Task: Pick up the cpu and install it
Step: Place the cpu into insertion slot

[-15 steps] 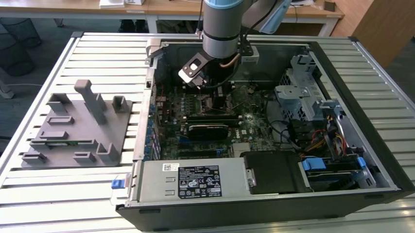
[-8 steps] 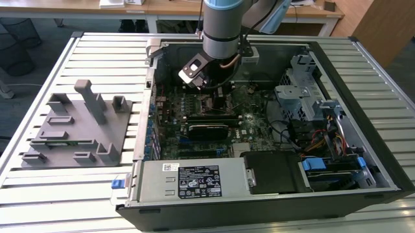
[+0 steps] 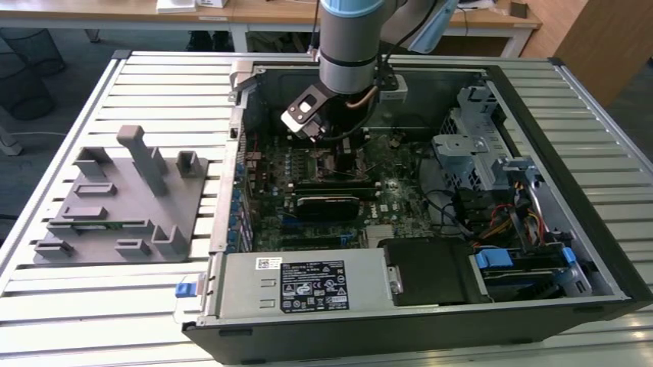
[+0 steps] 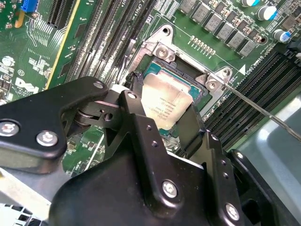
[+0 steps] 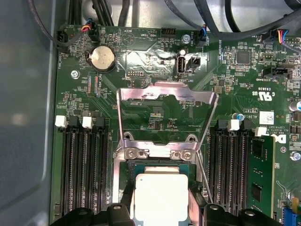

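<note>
Closest up, the gripper [image 4: 164, 106] is clamped on the cpu [image 4: 162, 101] at the open socket [image 4: 181, 70] of the green motherboard [image 4: 28, 61].

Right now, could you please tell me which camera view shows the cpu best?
The first wrist view: the cpu faces the camera squarely, its silver top unobstructed, gripped by the claw over the socket. The second wrist view shows it slanted, partly behind the claw. In the exterior view the arm covers that spot.
</note>
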Action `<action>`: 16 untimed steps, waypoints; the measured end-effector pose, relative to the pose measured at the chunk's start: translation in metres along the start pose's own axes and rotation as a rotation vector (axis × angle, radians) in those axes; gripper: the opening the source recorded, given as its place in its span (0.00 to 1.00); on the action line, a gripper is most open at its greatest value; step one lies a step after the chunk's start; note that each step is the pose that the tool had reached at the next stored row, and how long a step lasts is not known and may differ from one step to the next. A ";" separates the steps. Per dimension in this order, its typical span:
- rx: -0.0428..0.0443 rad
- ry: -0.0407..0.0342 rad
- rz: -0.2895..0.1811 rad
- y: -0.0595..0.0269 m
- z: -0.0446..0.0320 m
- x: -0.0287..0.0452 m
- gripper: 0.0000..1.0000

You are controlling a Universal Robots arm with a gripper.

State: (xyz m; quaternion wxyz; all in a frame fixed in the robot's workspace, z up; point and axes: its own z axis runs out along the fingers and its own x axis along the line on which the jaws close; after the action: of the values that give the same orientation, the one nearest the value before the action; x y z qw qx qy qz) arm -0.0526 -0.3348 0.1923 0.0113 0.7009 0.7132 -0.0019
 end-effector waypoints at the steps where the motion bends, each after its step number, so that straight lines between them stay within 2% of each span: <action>1: -0.0001 0.0001 0.000 0.0000 0.0001 0.0000 0.54; 7: -0.0004 0.0004 0.000 0.0001 0.0006 0.0001 0.54; 8: -0.0020 0.0028 0.000 0.0004 0.0013 0.0005 0.55; 9: -0.0014 0.0021 0.000 0.0003 0.0013 0.0004 0.55; 10: -0.0010 0.0015 0.000 0.0002 0.0012 0.0003 0.60; 16: -0.0002 0.0002 0.000 0.0001 0.0001 0.0001 0.60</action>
State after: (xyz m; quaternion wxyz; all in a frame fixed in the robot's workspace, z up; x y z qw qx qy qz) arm -0.0525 -0.3348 0.1922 0.0113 0.7009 0.7132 -0.0017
